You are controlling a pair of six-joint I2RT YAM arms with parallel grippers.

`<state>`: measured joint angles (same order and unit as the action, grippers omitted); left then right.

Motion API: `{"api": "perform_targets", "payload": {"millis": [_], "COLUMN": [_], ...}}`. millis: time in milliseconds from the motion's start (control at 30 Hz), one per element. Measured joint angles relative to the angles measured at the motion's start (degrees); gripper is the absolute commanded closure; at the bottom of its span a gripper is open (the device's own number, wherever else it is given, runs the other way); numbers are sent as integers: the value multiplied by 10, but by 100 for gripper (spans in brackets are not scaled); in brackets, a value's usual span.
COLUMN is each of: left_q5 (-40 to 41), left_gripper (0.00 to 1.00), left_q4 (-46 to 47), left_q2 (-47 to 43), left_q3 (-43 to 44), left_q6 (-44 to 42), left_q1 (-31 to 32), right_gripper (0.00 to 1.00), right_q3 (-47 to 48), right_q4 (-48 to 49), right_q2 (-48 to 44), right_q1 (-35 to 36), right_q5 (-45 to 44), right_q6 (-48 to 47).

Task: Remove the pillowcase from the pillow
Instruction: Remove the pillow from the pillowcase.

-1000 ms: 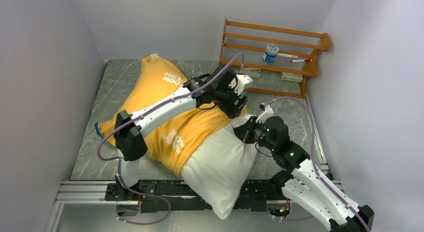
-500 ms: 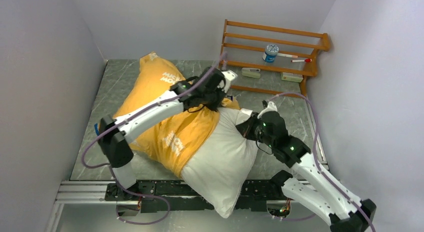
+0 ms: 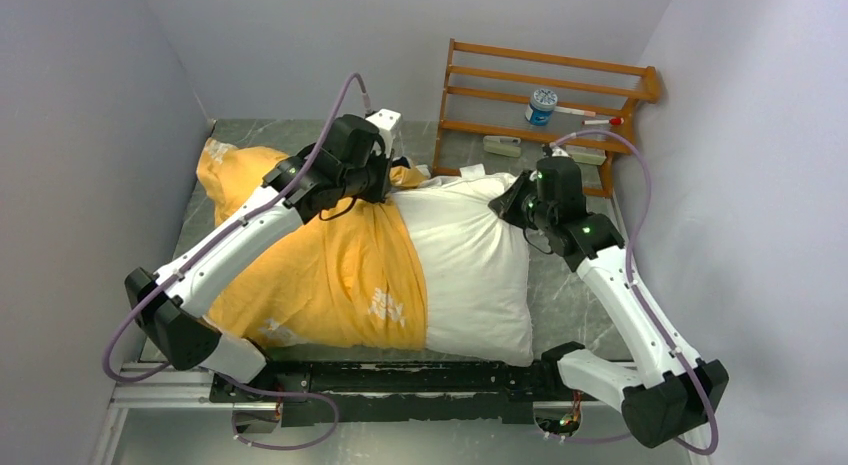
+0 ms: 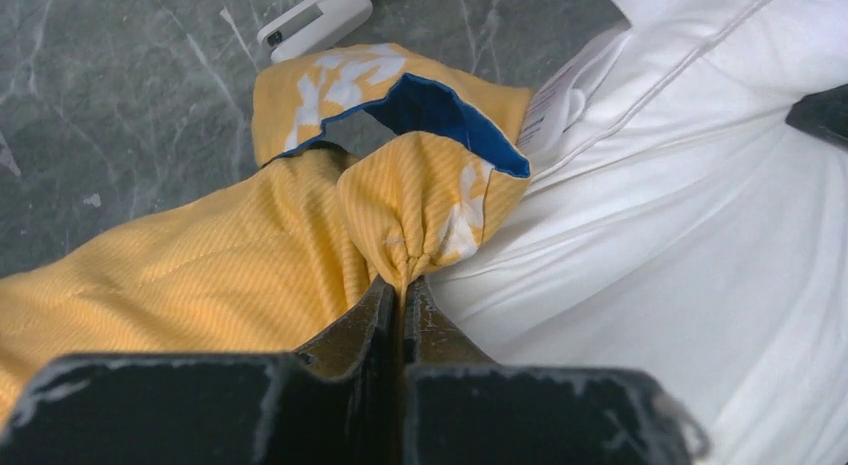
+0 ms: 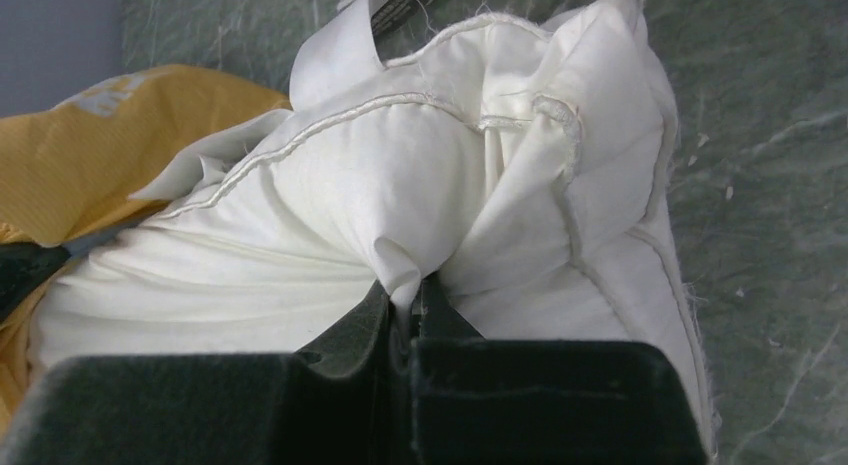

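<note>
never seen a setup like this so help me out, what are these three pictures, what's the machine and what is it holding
It is a robot with two white arms bolted at the near edge of a grey table. The wide picture comes from a fixed camera above and behind them: the left arm is on the left, the right arm on the right. The other two pictures come from small cameras on the wrists. On the table lies a white pillow, its left part inside an orange-yellow pillowcase. A wooden rack stands at the back. The left end effector is shut on a pinch of pillowcase at its open edge. The right end effector is shut on a pinch of bare pillow.
</note>
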<state>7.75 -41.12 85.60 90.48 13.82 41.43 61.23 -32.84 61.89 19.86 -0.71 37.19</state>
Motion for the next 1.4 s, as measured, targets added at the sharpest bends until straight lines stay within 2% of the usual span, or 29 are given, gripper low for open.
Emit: {"api": "perform_targets", "payload": {"millis": [67,100,167,200,267,467,600,700,900,1100,1267,1333,1400], "left_q5": [2,3,2,0,-5,-8,-19,-28,-49,-57,-63,-64,-64], "left_gripper": [95,95,95,95,95,95,95,95,95,95,95,95,95], "left_q4": [3,6,12,17,25,32,37,41,50,56,64,64,64], "left_q2": [-15,-21,-31,-37,-49,-78,-94,-106,-118,-126,-144,-147,-147], "left_q3": [-17,-25,-38,-46,-57,-79,-91,-101,-116,-127,-146,-146,-146], "left_q6": [5,7,10,12,15,23,30,37,49,56,66,68,68], "left_q1": [-1,-2,-2,-3,-3,-9,-9,-10,-12,-12,-12,-12,-12], "right_gripper": [100,95,80,61,49,37,30,22,16,1,5,10,20], "right_q3": [-11,-21,-44,-50,-52,-5,50,78,120,150,150,150,134], "right_q4": [-1,0,1,-1,-9,-32,-35,-35,-8,24,61,62,70], "right_q2": [-15,-29,-64,-79,-106,-118,-85,-57,15,80,102,125,147], "right_q1": [-4,-5,-8,-9,-12,-23,-17,10,153,179,179,179,179], "right_q5": [17,26,43,51,68,141,191,190,127,88,101,126,162], "right_q6": [-2,-2,-4,-5,-16,-54,-75,-91,-154,-219,-273,-284,-291]}}
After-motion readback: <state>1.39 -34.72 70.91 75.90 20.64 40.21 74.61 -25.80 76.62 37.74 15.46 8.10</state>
